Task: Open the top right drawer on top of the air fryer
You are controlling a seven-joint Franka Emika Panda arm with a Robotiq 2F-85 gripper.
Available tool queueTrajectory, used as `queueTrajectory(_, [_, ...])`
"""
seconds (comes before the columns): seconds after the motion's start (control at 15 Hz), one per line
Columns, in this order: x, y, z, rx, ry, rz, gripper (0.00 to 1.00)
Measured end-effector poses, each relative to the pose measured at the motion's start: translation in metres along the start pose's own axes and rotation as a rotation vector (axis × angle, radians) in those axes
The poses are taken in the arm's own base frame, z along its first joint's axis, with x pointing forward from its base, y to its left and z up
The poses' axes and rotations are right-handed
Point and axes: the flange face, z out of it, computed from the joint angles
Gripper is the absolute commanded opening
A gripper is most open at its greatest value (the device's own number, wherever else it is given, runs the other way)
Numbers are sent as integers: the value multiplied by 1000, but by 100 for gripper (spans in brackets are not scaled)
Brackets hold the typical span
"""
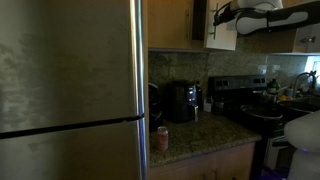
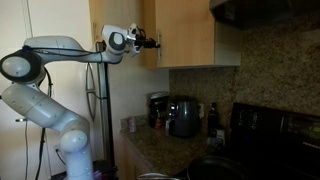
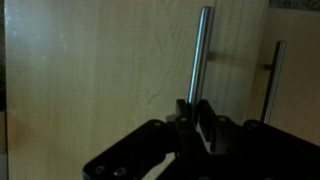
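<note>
Step in hand: grasp on the door handle, door partly open.

- Wrist view: gripper [image 3: 197, 108] sits at about the middle of the vertical silver bar handle [image 3: 203, 55]. The bar runs straight up from between the fingers.
- Fingers are drawn in narrow, one on each side of the bar. I cannot tell whether the pads are actually clamped on it, as dark housing covers the contact.
- The top right drawer [image 3: 100, 70], really a wooden cabinet door, fills the view ahead of the gripper and spreads to its left.
- A second handle [image 3: 270, 80] stands just beside, to the gripper's right, past a vertical seam.
- The air fryer [image 2: 183, 115] is well below the gripper on the counter, set further along the wall.

Next move: confirm a firm grip on the bar, then pull back towards the arm base along an arc about the hinge side. Wrist must turn with the door so the bar does not slip out.

Hard to make out:
- All views are dim.
- The door stands partly open; a dark strip beside the gripper in an exterior view shows this.
- Hinges are not visible.
- The handle's lower mount is hidden behind the fingers.
</note>
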Motion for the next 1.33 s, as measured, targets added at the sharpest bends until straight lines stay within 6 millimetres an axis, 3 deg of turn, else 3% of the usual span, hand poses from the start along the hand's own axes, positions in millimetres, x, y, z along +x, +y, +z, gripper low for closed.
queueTrajectory(0.33, [-19,24,-55,-78,29,31,4])
queueTrajectory(0.6, [-37,66,-114,-222,30,62,4])
queueTrajectory(0.93, [-54,139,-231,-479,64,74,4])
queueTrajectory(1.0, [-60,152,-257,-533,67,73,41])
queueTrajectory(1.2, [-76,199,-324,-695,62,53,56])
queueTrajectory(1.33, [-84,232,-350,-763,2,31,70])
